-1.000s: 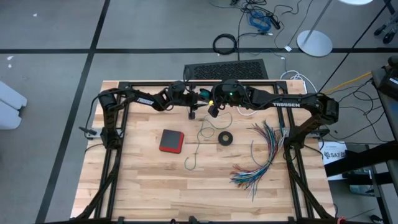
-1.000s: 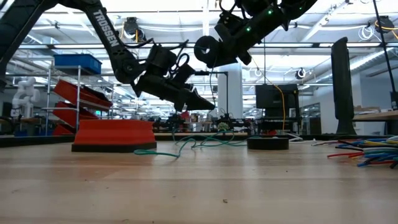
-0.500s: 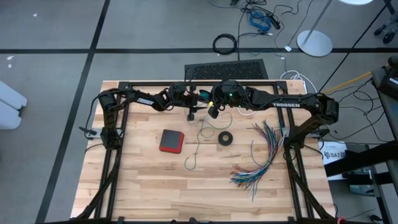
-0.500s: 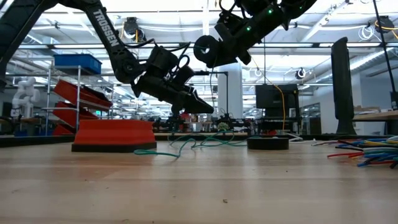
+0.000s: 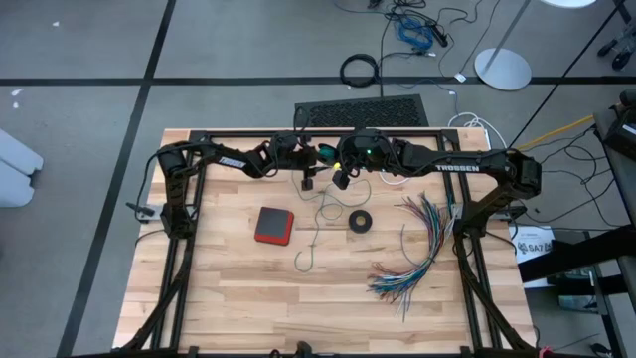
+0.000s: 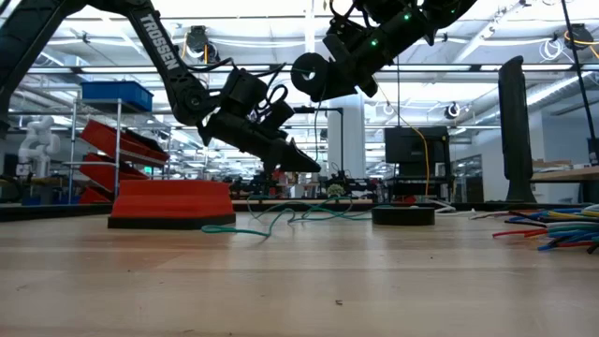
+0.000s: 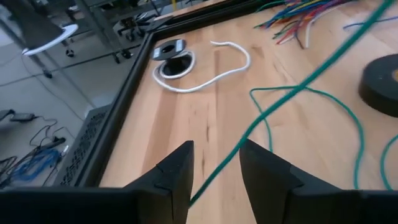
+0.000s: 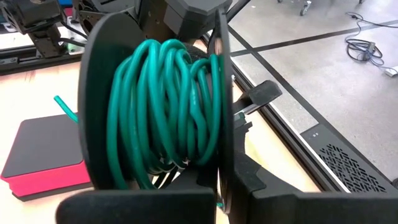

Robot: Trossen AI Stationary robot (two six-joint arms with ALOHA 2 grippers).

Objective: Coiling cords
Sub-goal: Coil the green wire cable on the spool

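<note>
I see my right gripper (image 8: 217,186) clamped on a black spool (image 8: 99,81) wound with the green cord (image 8: 168,112) (held above the table's far edge). The cord's loose run (image 7: 273,106) passes between my left gripper's (image 7: 214,165) narrowly parted fingers.

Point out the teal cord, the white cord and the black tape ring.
teal cord (image 7: 292,93): left wrist view, taut mid-span.
white cord (image 7: 231,68): left wrist view, curved stretch on the table.
black tape ring (image 5: 360,221): high view, its top face.

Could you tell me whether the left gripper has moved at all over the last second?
Yes, slightly. In the low view the left gripper has dipped a little toward the table, judged against the red box.
</note>
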